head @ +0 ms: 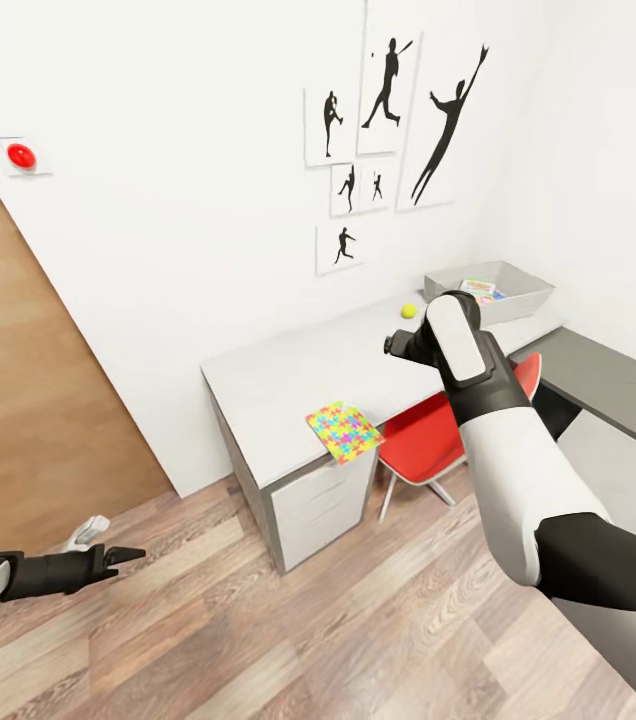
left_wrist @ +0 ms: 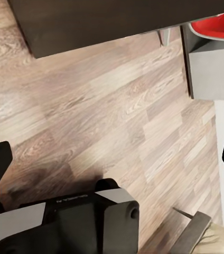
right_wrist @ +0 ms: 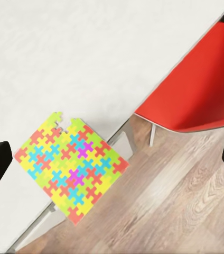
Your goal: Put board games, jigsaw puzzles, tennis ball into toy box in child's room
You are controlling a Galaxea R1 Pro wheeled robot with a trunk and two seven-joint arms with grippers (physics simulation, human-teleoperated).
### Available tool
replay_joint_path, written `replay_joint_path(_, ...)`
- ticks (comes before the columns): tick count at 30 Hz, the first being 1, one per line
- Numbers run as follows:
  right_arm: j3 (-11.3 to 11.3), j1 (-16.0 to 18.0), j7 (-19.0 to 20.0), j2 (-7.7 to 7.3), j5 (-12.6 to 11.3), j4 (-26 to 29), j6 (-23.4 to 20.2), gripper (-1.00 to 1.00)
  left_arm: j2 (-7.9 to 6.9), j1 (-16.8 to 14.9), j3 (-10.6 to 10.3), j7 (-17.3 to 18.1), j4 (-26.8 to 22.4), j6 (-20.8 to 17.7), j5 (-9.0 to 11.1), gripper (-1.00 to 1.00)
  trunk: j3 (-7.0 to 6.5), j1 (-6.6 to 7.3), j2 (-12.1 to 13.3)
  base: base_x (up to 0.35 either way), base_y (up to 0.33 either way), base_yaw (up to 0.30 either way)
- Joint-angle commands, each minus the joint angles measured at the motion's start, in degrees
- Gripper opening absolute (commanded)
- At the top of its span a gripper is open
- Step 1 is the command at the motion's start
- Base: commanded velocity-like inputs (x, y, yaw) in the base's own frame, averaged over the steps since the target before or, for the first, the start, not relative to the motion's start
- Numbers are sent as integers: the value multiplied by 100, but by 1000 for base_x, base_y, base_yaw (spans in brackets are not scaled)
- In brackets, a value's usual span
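Observation:
One jigsaw puzzle, a thin multicoloured mat, lies at the table's front edge and overhangs it. The right wrist view looks down on this jigsaw puzzle from well above. The tennis ball rests near the wall, beside the light grey toy box at the table's far end. Colourful flat items lie inside the box; I cannot tell which they are. My right gripper hangs open and empty above the table. Low over the wood floor, my left gripper is open and empty too.
A red chair is tucked under the table to the right of the white drawer unit. A lower dark grey cabinet top stands at the right. A wooden door and a red wall button are at the left.

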State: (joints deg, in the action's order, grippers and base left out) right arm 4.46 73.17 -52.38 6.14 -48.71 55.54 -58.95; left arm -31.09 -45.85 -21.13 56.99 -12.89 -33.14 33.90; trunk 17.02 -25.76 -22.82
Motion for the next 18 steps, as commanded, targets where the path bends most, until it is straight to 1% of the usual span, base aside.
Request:
replay_joint_path(1, 7, 4, -58, 0, -55, 0, -15, 100, -4, -4, -32, -25, -4, -42, 44, 100, 1, -3, -10, -65, 0, -69)
replay_joint_path(5, 8, 3, -54, 1, -48, -13, -12, 100, -3, -4, -32, -213, -3, 73, 53, 100, -37, -3, -10, -28, 0, -69)
replay_joint_path(8, 4, -1, -53, 0, -48, -15, -12, 100, 1, -3, -32, -268, -4, 132, 60, 100, -65, -3, -10, -7, 0, -69)
replay_joint_path(12, 3, -38, -51, -1, -54, -16, -11, 100, 40, -3, -29, -290, -4, 158, 63, 100, -104, -3, -10, -31, 0, -69)
replay_joint_path(18, 4, -77, -50, 1, -61, -17, -11, 100, 72, -3, -25, -333, -3, 166, 64, 100, -161, -3, -10, -211, 54, -69)
